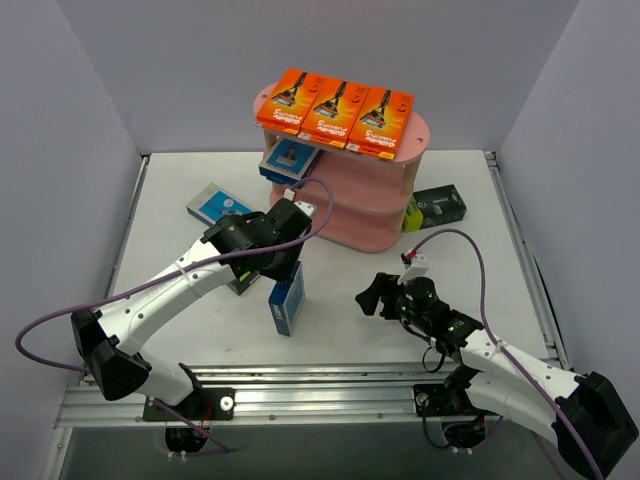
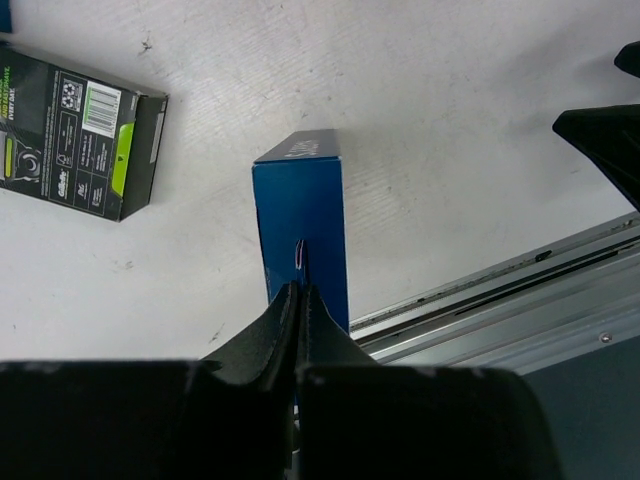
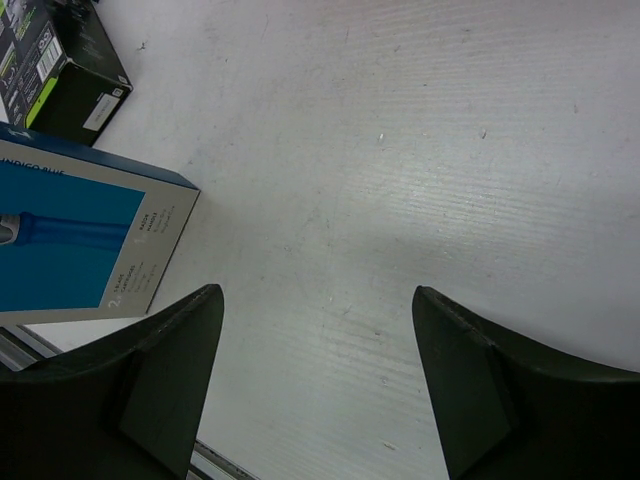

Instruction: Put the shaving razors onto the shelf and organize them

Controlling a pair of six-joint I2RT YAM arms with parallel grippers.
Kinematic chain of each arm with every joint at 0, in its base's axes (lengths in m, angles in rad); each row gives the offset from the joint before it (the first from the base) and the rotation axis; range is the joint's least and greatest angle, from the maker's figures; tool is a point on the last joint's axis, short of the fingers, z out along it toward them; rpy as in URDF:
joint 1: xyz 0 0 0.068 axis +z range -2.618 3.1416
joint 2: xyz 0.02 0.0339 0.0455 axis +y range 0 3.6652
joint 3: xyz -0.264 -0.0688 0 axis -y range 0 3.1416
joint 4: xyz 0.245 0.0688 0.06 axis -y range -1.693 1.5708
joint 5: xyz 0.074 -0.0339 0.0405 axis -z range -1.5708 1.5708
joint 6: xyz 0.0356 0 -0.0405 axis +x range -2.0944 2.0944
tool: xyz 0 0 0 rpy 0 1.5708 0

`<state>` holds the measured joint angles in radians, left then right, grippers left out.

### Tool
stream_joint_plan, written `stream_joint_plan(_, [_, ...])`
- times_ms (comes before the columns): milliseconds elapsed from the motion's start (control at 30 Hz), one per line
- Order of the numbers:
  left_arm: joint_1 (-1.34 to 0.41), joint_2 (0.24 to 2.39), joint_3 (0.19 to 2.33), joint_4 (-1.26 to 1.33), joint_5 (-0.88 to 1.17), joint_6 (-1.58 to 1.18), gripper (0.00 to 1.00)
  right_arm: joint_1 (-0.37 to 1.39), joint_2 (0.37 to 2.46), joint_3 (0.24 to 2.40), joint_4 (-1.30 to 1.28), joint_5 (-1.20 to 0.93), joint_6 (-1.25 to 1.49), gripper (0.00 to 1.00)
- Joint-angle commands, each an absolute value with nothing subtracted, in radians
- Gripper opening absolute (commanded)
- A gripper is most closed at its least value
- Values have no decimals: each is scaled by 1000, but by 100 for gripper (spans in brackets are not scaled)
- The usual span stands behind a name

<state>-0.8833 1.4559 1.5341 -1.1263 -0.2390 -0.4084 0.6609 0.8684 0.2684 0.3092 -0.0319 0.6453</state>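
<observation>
My left gripper (image 2: pixel 303 292) (image 1: pixel 281 266) is shut on the thin top tab of a blue-and-white razor pack (image 2: pixel 303 210) (image 1: pixel 287 303), which hangs upright near the table's front edge. The pink shelf (image 1: pixel 372 218) stands at the back with three orange packs (image 1: pixel 336 110) in a row on its top board and a blue pack (image 1: pixel 288 160) on the middle board. My right gripper (image 1: pixel 372 297) (image 3: pixel 318 300) stands open over bare table, right of the held pack (image 3: pixel 80 240).
Another blue-and-white pack (image 1: pixel 218 205) lies flat at the left. One black-and-lime pack (image 1: pixel 436 207) sits right of the shelf; another (image 2: pixel 75 135) (image 3: pixel 50 70) lies under my left arm. A metal rail (image 1: pixel 320 385) runs along the near edge.
</observation>
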Motion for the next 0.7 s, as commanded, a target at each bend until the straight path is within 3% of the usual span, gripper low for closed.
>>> stream_joint_plan(0, [-888, 1428, 1508, -1126, -261, -402, 2, 657, 847, 258, 311, -21, 646, 72])
stream_joint_plan(500, [-888, 1402, 1451, -1106, -252, -419, 3, 652, 838, 256, 310, -20, 646, 73])
stream_joint_plan(667, [-888, 1413, 1465, -1120, -264, -413, 12, 649, 833, 255, 311, -20, 646, 73])
